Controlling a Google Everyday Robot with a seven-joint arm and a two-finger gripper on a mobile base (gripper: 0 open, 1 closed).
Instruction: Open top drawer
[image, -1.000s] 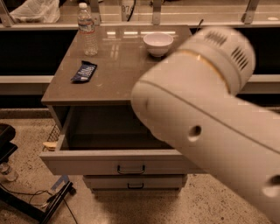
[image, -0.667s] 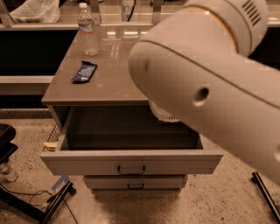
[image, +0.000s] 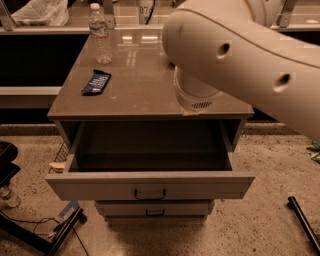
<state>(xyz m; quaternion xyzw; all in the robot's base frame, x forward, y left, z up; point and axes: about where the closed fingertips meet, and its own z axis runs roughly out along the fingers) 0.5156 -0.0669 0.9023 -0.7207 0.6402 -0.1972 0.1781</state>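
Note:
The top drawer (image: 150, 186) stands pulled out toward me, its light-grey front carrying a small dark handle (image: 149, 193) and its deep grey box showing empty. A narrower drawer (image: 154, 208) sits shut beneath it. My white arm (image: 240, 55) crosses the upper right of the view, above the cabinet top. The gripper is in view over the top's front edge.
On the brown cabinet top (image: 135, 90) stand a water bottle (image: 99, 34) at the back left and a dark blue snack packet (image: 96, 82). A plastic bag (image: 37, 12) lies on the counter behind. Black equipment and cables (image: 30, 230) lie on the floor at left; a black rod (image: 303, 220) at right.
My arm has swung upward and to the right, uncovering the drawer's right side and front. The white bowl seen earlier on the top is now hidden behind the arm. The drawer stays open.

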